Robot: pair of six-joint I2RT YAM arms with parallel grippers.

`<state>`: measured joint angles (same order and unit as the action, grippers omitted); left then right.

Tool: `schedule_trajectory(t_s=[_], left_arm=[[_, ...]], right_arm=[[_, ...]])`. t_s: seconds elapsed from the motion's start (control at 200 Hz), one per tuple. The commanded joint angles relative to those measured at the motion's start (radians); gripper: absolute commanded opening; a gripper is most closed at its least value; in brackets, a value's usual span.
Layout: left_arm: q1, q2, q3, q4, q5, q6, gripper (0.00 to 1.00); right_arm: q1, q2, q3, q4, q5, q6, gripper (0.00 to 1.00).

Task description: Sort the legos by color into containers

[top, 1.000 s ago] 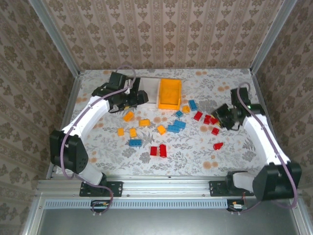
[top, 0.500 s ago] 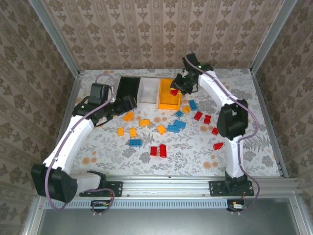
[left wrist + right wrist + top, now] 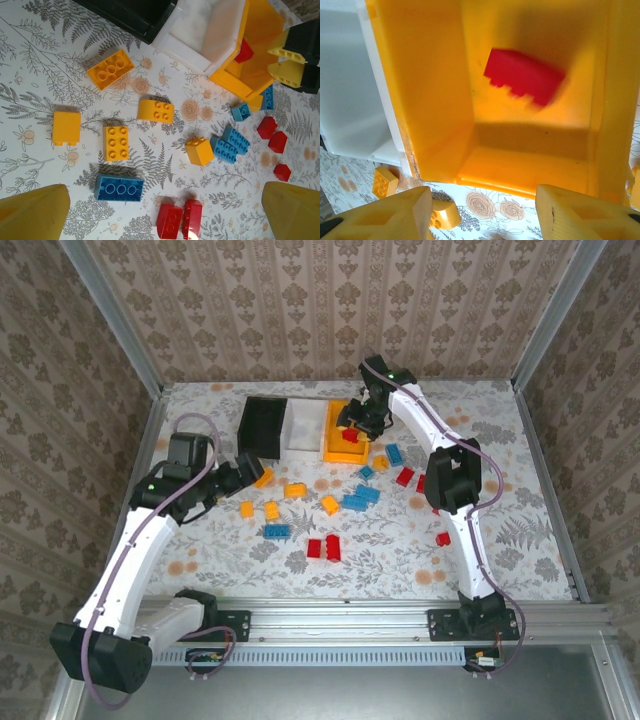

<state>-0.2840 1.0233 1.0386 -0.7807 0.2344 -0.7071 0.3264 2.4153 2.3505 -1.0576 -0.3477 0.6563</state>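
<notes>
Because the red brick shows blurred and clear of the parted right pincer, inside the orange bin at the counter's twelve o'clock, it may bounce off a wall; yellow bricks sharing that bin would spoil the sort. It looks glossy, studded, small. The left pincer gapes wide.

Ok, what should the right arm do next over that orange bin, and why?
Probably raise the right gripper and head for the red pair on the table: its jaws stand apart, and the red brick is loose inside the orange bin.
</notes>
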Motion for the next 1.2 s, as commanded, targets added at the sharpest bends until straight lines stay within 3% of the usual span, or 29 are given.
schedule_trajectory(t_s=[0.0, 0.28, 0.57, 0.735, 0.97, 1.195], left_arm=[[0.009, 0.035, -0.001, 0.017, 0.005, -0.016, 1.00], [-0.002, 0.233, 0.082, 0.118, 0.074, 0.018, 1.00], [-0.084, 0.439, 0.197, 0.188, 0.125, 0.036, 1.00], [-0.139, 0.523, 0.253, 0.199, 0.139, 0.043, 1.00], [-0.164, 0.558, 0.250, 0.220, 0.155, 0.031, 1.00], [-0.201, 0.535, 0.224, 0.217, 0.145, 0.023, 1.00]], right_arm=[[0.004, -0.069, 0.039, -0.051, -0.001, -0.012, 0.60], [-0.046, -0.281, -0.063, -0.113, 0.029, -0.050, 0.69], [-0.253, -0.747, -0.696, 0.037, 0.027, -0.007, 0.73], [-0.363, -0.935, -0.995, 0.032, 0.043, -0.015, 0.74], [-0.402, -1.012, -1.274, 0.038, 0.066, -0.017, 0.74], [-0.403, -0.994, -1.406, 0.119, 0.068, 0.014, 0.72]])
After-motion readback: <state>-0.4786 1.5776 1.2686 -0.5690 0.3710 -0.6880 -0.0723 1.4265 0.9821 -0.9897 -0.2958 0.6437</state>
